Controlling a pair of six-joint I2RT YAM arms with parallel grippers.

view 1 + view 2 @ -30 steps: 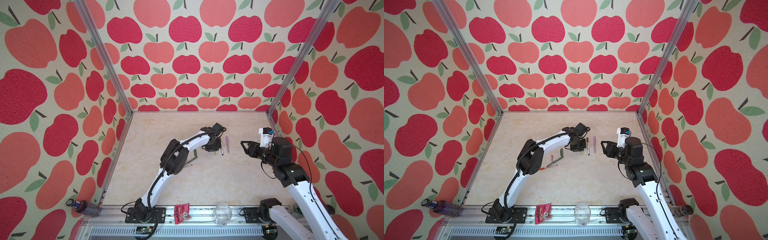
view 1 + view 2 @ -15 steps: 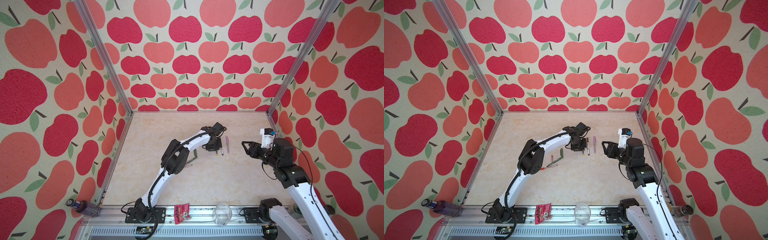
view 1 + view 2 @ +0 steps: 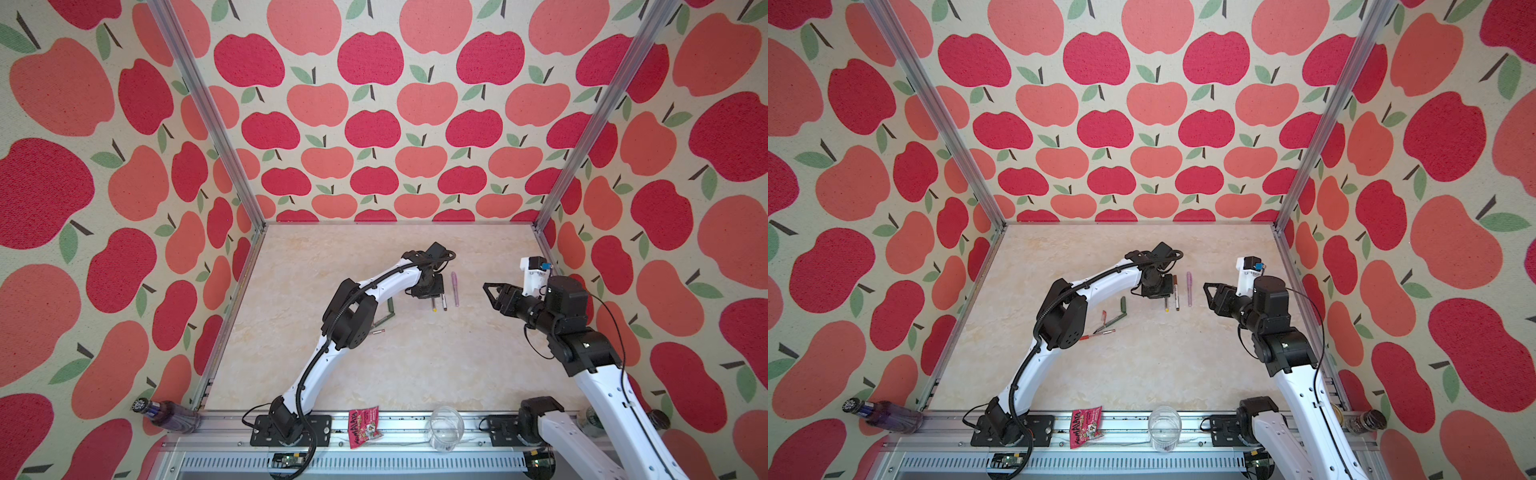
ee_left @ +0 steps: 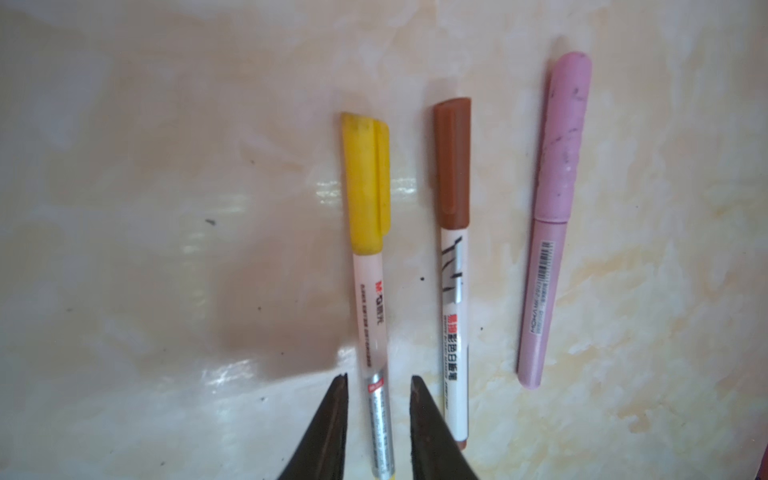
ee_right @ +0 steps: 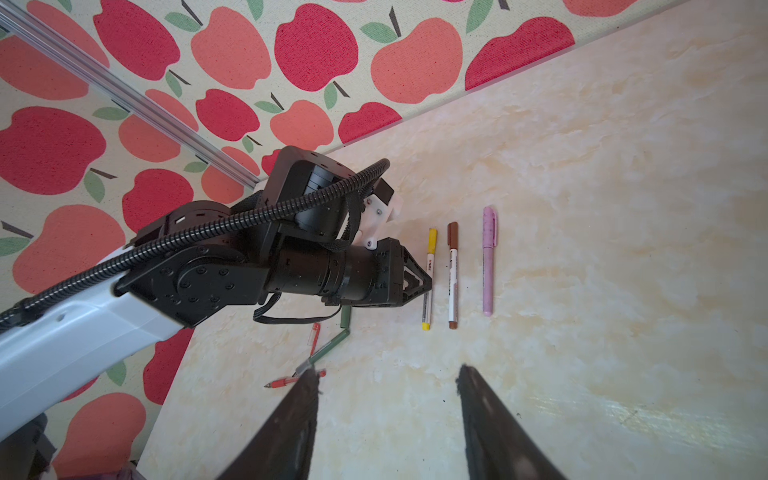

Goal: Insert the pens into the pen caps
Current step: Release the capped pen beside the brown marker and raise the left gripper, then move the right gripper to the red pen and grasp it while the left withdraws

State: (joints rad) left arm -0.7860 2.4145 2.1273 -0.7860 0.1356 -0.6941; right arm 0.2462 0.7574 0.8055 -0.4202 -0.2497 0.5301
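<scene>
Left jaws, slightly spread, straddle the capped yellow pen; right jaws spread, empty. Best lifted straight up, without nudging it.

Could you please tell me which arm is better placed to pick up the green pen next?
Left, probably. The left gripper, open astride the yellow pen, is nearer the green pen, which lies on its side. The right gripper, open and empty, hovers beyond the lilac pen.
</scene>
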